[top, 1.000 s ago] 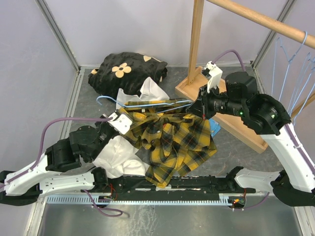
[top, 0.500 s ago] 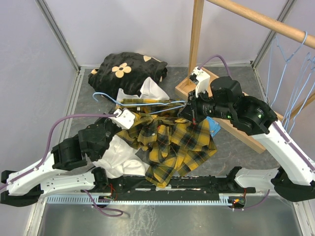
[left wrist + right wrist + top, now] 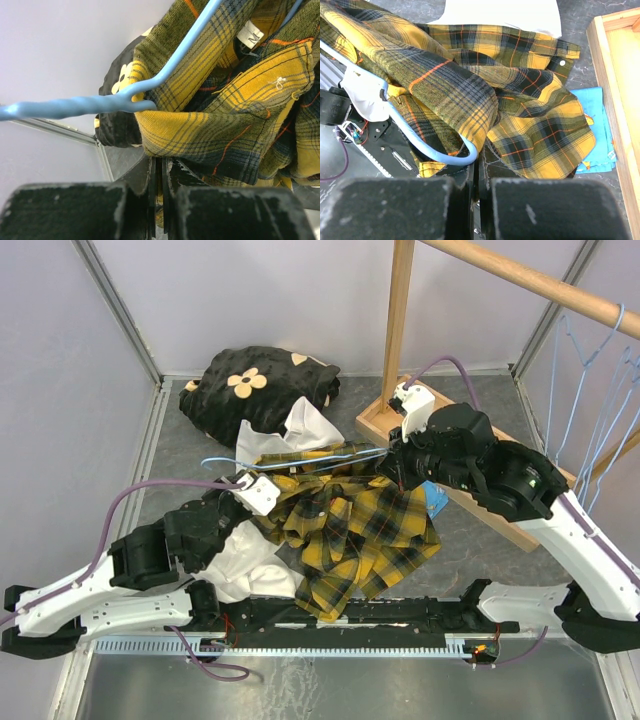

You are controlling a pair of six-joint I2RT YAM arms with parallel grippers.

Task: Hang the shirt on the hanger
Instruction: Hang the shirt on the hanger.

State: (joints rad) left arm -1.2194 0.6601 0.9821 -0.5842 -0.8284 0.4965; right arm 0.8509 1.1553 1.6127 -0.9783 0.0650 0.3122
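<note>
Surroundings: a black flowered cloth [image 3: 262, 380] lies at the back of the table [image 3: 480, 550]. A white garment [image 3: 245, 560] sits partly under the shirt [image 3: 355, 530]. A blue item [image 3: 436, 496] lies against the base of the wooden stand [image 3: 400, 330], just beside the right arm. At far right hang spare hangers [image 3: 600, 390].

The shirt is heaped mid-table between both arms. Its collar end is draped over the hanger [image 3: 300, 454], which is held roughly level above the heap.

The left arm reaches low, up and to the right. The left gripper [image 3: 160, 167] is closed, pinching shirt cloth below the hanger's twisted neck.

The right arm bends leftward. The right gripper [image 3: 476, 170] is closed at the hanger's curved end, pinching shirt cloth.
</note>
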